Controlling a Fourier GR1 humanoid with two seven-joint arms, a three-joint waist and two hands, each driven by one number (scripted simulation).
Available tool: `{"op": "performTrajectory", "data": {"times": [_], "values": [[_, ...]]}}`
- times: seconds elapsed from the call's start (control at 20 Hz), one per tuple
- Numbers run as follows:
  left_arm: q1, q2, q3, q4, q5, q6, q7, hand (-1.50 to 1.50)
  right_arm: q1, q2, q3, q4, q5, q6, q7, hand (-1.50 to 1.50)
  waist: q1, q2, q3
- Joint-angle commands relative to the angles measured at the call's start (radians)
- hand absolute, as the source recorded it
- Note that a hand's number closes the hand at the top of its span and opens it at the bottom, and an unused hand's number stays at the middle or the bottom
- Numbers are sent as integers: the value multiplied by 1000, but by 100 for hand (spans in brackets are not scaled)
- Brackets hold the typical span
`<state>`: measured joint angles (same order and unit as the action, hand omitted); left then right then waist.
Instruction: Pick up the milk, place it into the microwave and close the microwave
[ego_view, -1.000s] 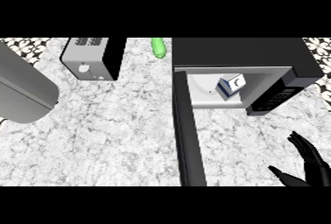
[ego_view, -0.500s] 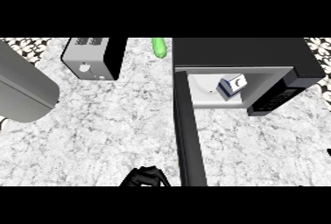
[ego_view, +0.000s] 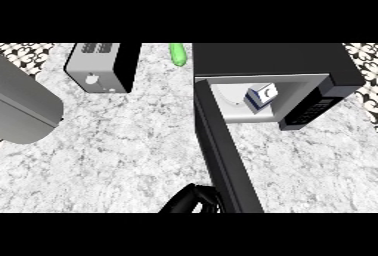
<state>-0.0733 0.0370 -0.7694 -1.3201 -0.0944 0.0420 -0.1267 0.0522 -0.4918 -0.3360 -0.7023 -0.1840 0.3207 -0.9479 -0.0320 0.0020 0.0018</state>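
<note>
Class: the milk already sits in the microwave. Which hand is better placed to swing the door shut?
Left. Only the left hand shows, beside the open door's outer end; the milk is inside the microwave.

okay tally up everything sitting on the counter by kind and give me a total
Microwave, door open: 1
Milk carton, inside the microwave: 1
Toaster: 1
Green vegetable: 1
Grey object at the left edge, kind unclear: 1
Total: 5

Black hand (ego_view: 193, 200), glossy curved fingers
</note>
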Motion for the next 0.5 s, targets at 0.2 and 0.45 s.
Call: {"op": "performTrajectory", "data": {"times": [0.2, 0.45], "values": [[-178, -36, -184, 217, 61, 42, -16, 150, -37, -39, 17, -18, -44, 171, -81, -150, -6, 4, -1], [-244, -36, -275, 217, 180, 159, -83, 150, -37, -54, 39, -81, -79, 208, -58, -150, -38, 7, -4]]}}
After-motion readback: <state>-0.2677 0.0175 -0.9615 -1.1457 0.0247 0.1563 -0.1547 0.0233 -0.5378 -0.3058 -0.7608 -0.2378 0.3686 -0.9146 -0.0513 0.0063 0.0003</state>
